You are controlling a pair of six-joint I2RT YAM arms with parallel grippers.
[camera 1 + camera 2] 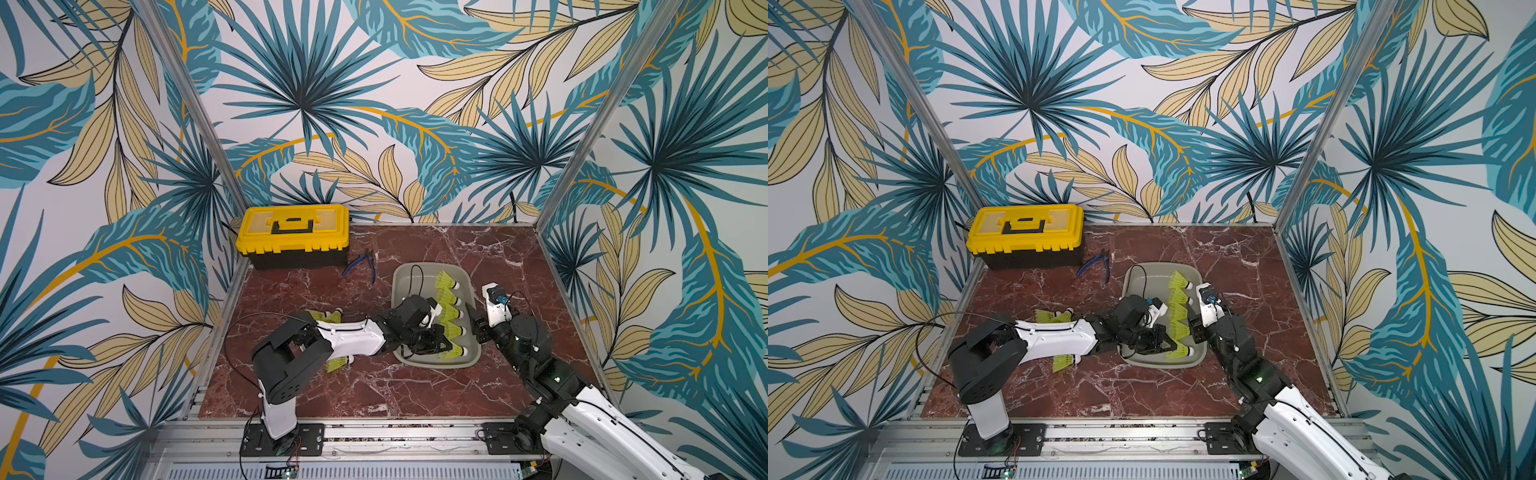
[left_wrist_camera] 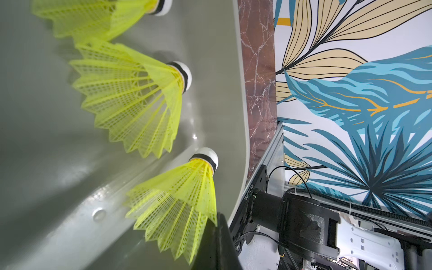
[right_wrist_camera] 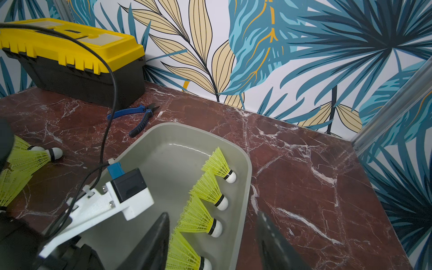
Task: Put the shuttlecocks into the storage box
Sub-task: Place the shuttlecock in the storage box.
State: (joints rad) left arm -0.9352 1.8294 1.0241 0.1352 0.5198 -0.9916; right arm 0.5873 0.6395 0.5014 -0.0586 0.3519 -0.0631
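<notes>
Red marble desk (image 1: 415,395), leaf-print walls (image 1: 374,104). We see the left jaws clenched inside the storage box (image 1: 428,277), their tip against the skirt of the nearest of the shuttlecocks (image 2: 173,210); whether they pinch it, we cannot tell. The right jaws stand released, straddling the box's rim, holding nothing. Five shuttlecocks line the box in both top views; the left wrist view shows three. We count three more on the desk, one toolbox (image 1: 293,235), one pliers (image 1: 361,266).
</notes>
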